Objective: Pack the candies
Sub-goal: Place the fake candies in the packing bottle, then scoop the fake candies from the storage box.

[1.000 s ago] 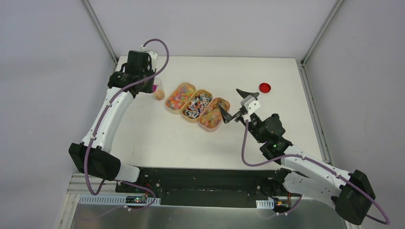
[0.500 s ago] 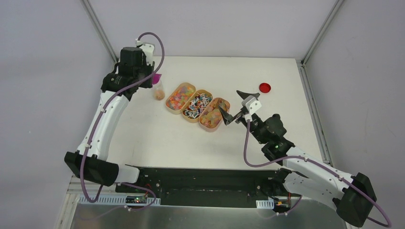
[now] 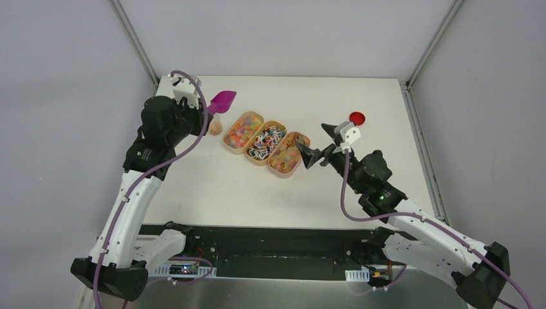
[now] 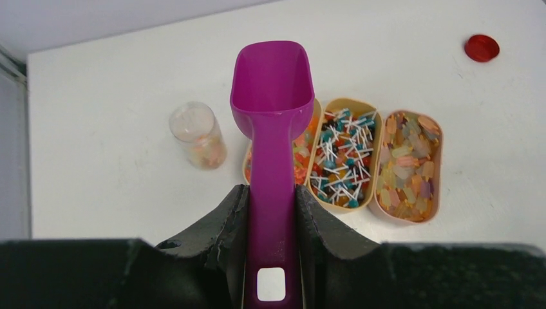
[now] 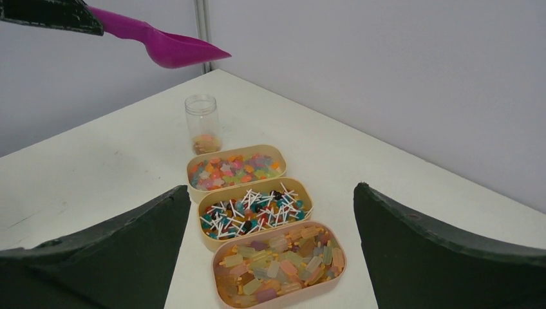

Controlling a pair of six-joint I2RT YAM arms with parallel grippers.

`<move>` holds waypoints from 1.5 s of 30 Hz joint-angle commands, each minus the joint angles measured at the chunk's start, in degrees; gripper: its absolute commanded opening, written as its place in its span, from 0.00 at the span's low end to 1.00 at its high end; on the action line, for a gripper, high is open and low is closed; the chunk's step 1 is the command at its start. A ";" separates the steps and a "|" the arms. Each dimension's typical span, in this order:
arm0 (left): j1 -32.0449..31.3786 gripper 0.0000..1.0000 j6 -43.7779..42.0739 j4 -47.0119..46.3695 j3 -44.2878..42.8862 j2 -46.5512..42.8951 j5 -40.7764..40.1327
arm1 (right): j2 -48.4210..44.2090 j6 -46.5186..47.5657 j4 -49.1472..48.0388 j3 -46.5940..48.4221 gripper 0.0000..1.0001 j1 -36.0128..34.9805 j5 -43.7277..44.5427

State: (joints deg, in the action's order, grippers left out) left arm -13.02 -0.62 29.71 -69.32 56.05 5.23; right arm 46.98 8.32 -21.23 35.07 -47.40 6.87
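walls: plain grey | table: white (matte) | corner posts: metal | light: even

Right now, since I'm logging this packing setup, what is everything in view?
oval tan trays: three, tan, side by side in a diagonal row mid-table
candies: many; bright mixed bits, stick pieces, orange-yellow gummies; one kind per tray
clear round jar: one, transparent, left of the trays, few candies inside
magenta plastic scoop: one, magenta, held in the air
flat red round disc: one, red, far right
white table: one, white
left tool: black, shut on the scoop handle
right tool: black, open, beside the trays
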 commanded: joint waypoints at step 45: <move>-22.44 0.00 1.76 12.92 -7.41 17.91 -8.63 | 5.57 -18.35 20.39 10.43 1.00 -0.10 11.25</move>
State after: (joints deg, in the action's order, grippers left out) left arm -32.05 1.54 36.95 -70.22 70.19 0.01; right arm 55.20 -10.22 -1.08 44.16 -47.40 16.23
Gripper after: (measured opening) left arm 0.276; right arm 0.996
